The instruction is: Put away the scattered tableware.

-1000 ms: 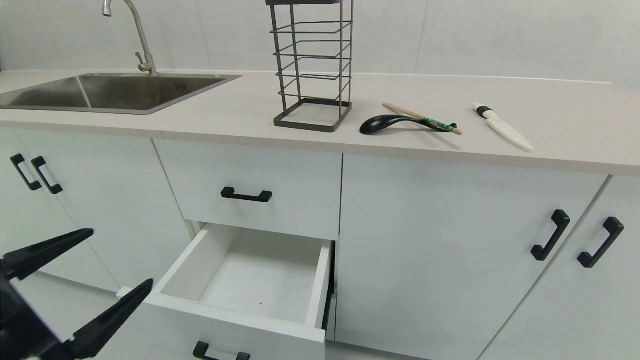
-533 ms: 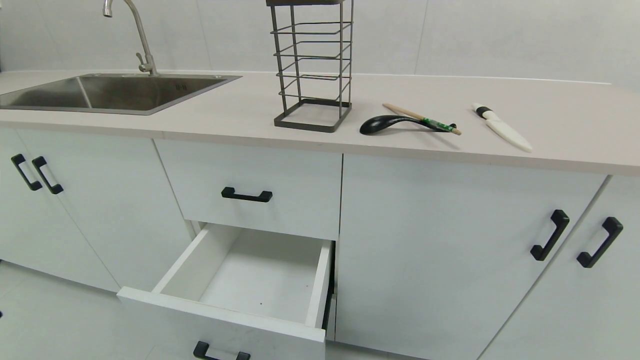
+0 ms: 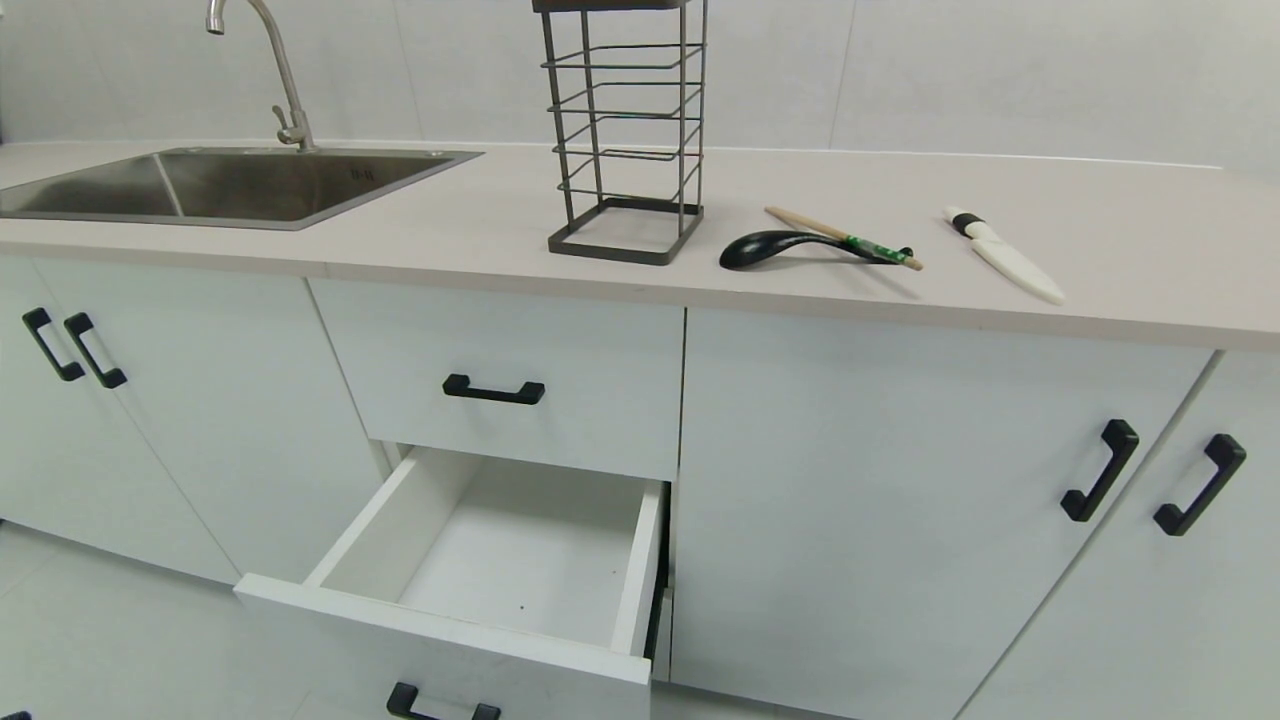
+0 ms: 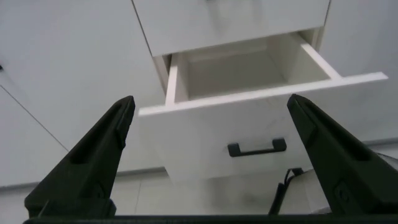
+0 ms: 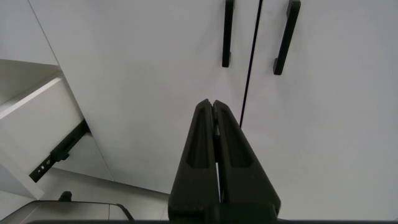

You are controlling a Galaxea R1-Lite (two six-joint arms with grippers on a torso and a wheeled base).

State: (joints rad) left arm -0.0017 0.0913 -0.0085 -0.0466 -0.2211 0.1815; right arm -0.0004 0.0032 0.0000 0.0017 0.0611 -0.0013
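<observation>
Head view: we see spoon [image 3: 790, 246], chopsticks [image 3: 845, 238] and knife [image 3: 1005, 255] on the bench [image 3: 450, 230], drawer [image 3: 440, 630] open below; left tool [image 4: 211, 99] apart, right tool [image 5: 213, 106] together.

No legible text, number or sign found. A faint stamped mark on the sink [image 3: 362, 172] inner wall may be lettering; too small to read.

I'm working in a kitchen. A steel sink [image 3: 250, 185] with a tap [image 3: 275, 60] sits in the left end of the counter [image 3: 1100, 220]. Below it are white cabinets [image 3: 900, 480] with black handles and one open drawer [image 3: 450, 630], and a tiled wall runs behind.
</observation>
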